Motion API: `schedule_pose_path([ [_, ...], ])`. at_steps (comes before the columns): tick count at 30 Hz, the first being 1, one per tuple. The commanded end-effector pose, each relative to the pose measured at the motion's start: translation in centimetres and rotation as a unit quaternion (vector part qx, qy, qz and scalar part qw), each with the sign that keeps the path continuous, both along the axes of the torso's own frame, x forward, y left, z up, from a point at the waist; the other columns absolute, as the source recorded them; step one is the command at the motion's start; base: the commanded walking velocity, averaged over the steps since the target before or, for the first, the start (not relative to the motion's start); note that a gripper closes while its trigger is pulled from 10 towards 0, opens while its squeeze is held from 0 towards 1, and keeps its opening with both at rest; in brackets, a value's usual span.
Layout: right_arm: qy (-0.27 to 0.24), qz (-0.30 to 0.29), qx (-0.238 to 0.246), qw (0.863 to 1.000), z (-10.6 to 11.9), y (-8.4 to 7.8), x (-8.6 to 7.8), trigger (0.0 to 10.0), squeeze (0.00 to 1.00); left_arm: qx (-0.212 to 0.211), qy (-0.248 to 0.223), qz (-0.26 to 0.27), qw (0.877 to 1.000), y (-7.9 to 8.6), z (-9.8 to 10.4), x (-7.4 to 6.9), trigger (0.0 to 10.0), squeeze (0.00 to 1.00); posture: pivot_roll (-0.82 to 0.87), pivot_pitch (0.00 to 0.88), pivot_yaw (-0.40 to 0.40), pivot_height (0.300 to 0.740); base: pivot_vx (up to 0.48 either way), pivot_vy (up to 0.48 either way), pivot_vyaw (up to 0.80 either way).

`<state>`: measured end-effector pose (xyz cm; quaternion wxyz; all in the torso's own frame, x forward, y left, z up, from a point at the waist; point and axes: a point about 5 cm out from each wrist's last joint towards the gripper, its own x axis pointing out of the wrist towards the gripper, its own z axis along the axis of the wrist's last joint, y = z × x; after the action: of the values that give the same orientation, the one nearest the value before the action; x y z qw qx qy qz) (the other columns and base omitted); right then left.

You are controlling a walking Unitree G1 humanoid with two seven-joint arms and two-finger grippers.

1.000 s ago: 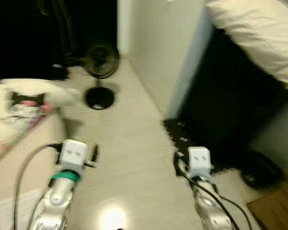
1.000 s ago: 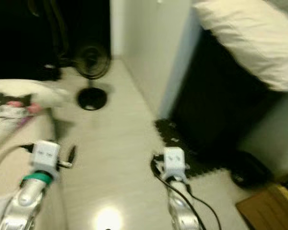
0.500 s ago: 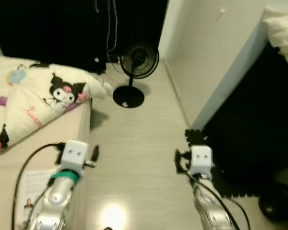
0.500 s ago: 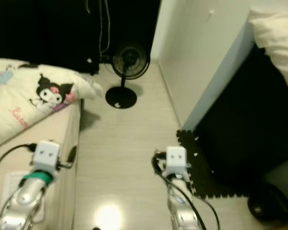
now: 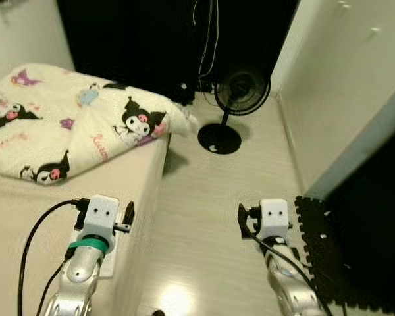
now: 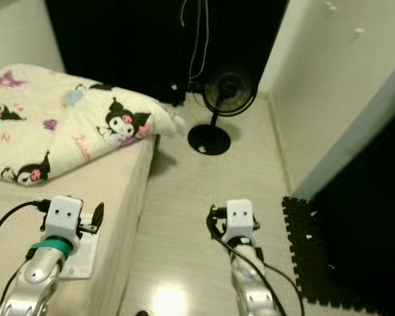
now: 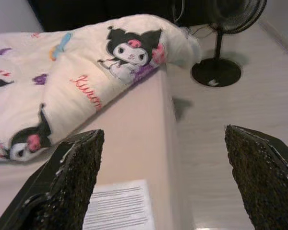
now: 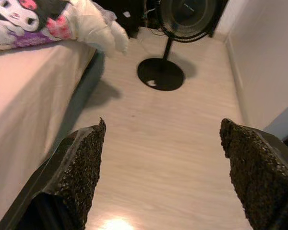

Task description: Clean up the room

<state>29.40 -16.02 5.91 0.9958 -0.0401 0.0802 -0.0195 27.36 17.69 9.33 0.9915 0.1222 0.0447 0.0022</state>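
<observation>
the two head eyes are looking forward and down from above both arms, taking in the bed [image 5: 66,191], the floor [image 5: 204,217] and the standing fan [image 5: 240,92]. the left wrist camera is facing along the bed edge, close over the blanket [image 7: 86,81] and a book. the right wrist camera is looking low across the floor toward the same fan.

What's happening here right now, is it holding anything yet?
Nothing is held. The left gripper and right gripper are both open and empty, raised in front of the robot. It faces a bed with a cartoon-print blanket and a book on it. A standing fan is beyond.
</observation>
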Motion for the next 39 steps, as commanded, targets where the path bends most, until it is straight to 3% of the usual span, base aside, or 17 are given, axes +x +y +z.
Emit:
schedule_pose_path([
  [1, 0.006, 0.004, 0.002, 1.000, -0.2, 0.3, -0.1, 10.0, 0.00, 0.007, 0.013, 0.009, 1.000, 0.6, -0.5, -0.3, 10.0, 0.00, 0.17, 0.000, -0.064, 0.740, 0.000, 0.000, 0.80],
  [31, 0.003, 0.010, 0.005, 1.000, -0.1, 0.6, 0.2, 10.0, 0.00, 0.007, 0.018, 0.016, 1.000, 0.8, -0.7, -0.5, 10.0, 0.00, 0.18, 0.000, -0.072, 0.740, 0.000, 0.000, 0.80],
  [39, -0.002, 0.002, 0.012, 1.000, 0.4, 0.4, 0.9, 10.0, 0.00, 0.004, 0.024, 0.016, 1.000, 0.6, -1.0, -0.4, 10.0, 0.00, 0.17, 0.000, -0.078, 0.740, 0.000, 0.000, 0.80],
])
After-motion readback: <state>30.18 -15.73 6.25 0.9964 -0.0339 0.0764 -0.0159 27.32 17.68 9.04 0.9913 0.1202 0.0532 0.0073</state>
